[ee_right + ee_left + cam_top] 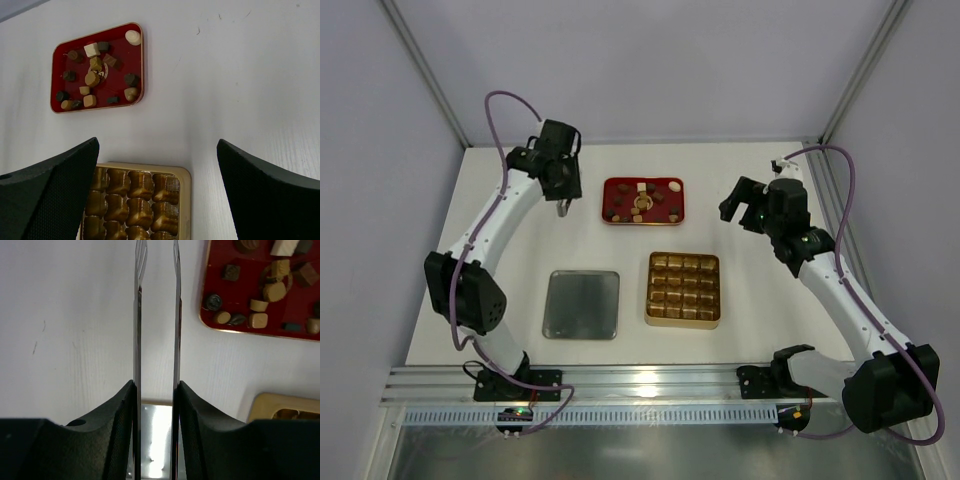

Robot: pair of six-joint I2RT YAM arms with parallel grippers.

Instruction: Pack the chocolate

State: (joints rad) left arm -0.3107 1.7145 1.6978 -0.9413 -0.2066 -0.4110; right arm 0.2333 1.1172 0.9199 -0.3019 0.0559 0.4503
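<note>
Top external view: the chocolate (640,203) is seen lying loose in the red tray (660,222) at upper centre of the frame, dark, tan and white pieces mixed. The gold compartment tray (683,322) below it is shown with no piece in any cell that can be made out. A flat grey metal tray (581,304) is set to the left of the gold one.

The left gripper (563,200), beside the red tray's left edge, is clamped on thin metal tweezers (138,330), whose tips are held apart over bare table with nothing between them. The right gripper (157,144) is spread wide and empty at the right of the top view.

A first pick is judged to be yet to be made. The tweezers must be carried over one piece, lowered astride it and pinched.

No brand or wording can be read. A gold ring mark on the red tray's floor is too small to decipher.
</note>
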